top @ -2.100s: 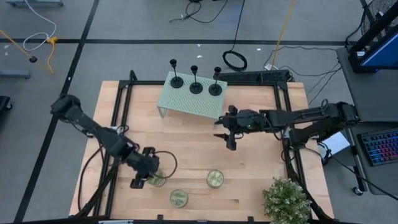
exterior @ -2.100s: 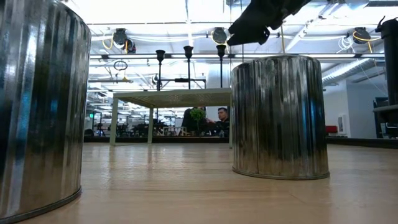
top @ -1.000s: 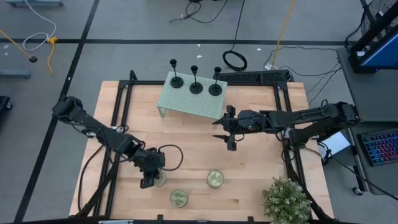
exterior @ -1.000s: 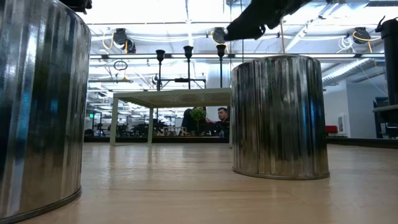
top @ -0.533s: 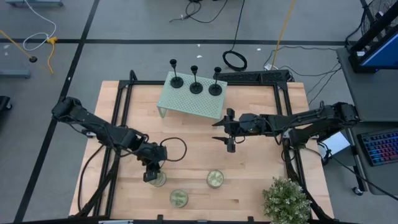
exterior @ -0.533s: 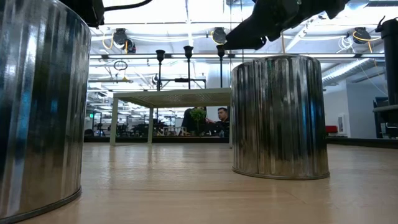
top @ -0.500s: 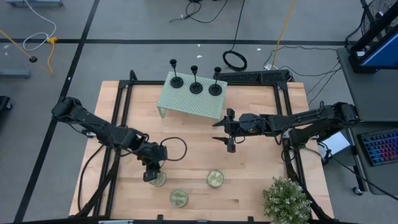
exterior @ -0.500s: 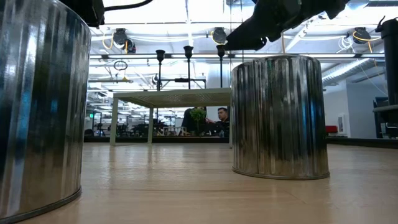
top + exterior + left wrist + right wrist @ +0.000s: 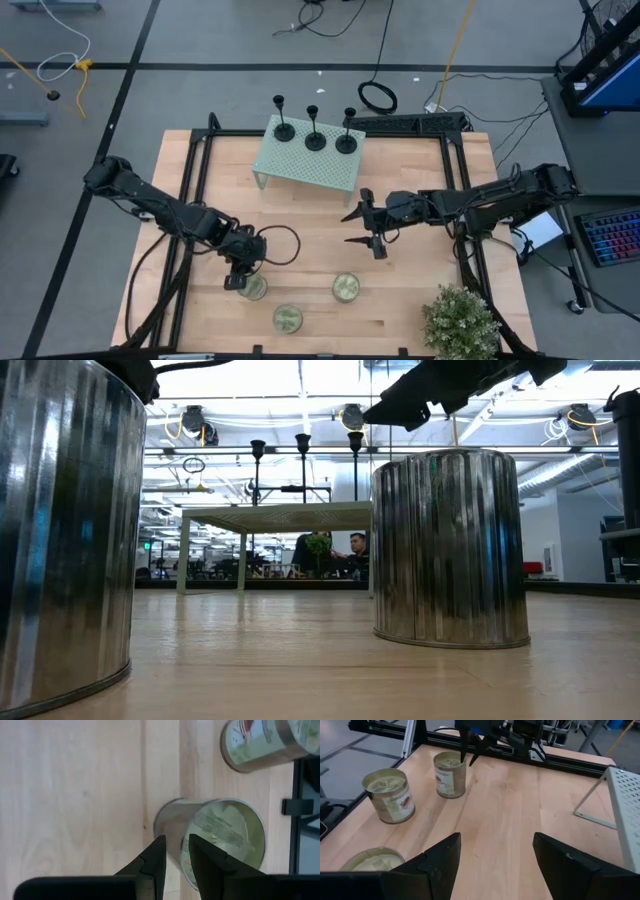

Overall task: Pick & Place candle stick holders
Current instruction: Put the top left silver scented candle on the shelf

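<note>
Although the three candle stick holders (image 9: 314,128) are the things to move, both arms are far from them: they stand upright in a row on the pale perforated riser (image 9: 305,160) at the far side of the desk (image 9: 420,260). Each seems light and stiff, but top-heavy on its thin stem, so it may tip easily. I judge the best hold is low on the stem, just above the round base, with a gentle squeeze.

The right end effector (image 9: 360,228) hovers near the riser's front edge, well apart from the holders, and its fingers are spread wide. The left end effector (image 9: 233,282) is farther away, right over a candle tin (image 9: 212,840), its fingers nearly pressed together and pinching nothing. Two more tins (image 9: 316,303) stand near it.
</note>
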